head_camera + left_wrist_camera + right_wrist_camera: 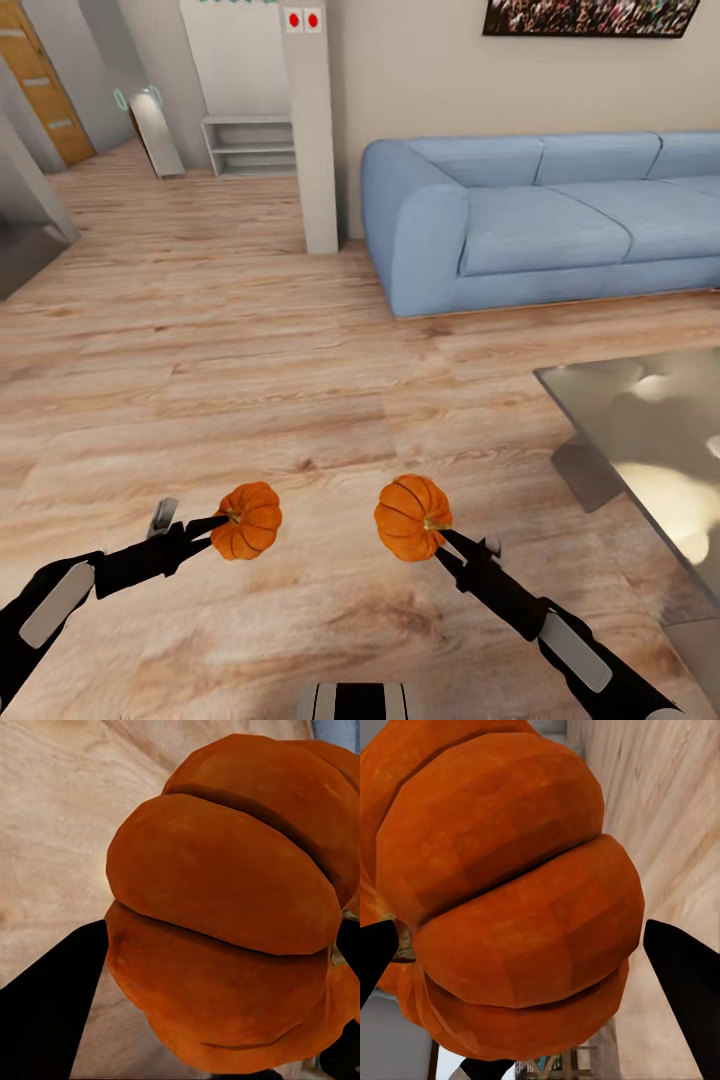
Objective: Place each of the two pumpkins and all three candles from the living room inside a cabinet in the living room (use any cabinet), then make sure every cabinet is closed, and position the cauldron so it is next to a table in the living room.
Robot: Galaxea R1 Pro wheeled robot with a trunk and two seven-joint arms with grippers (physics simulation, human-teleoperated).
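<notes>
**Two pumpkins carried over open floor**

While we look down from the head camera, our left gripper [215,527] is clamped on one pumpkin [250,519] and our right gripper [440,533] on the other pumpkin [410,515], both held off the wooden floor [200,380], side by side and apart. Bare floor runs wide ahead and to the left. On the right, the glass table [640,440] has its near corner close to the right arm, and the blue sofa [530,220] stands beyond it. A white pillar [312,130] rises just left of the sofa.

Close up, the left wrist camera shows the pumpkin's [225,907] ribs between dark fingers [52,1012]. The right wrist camera shows its pumpkin [502,900] between fingers [686,979] too.
</notes>
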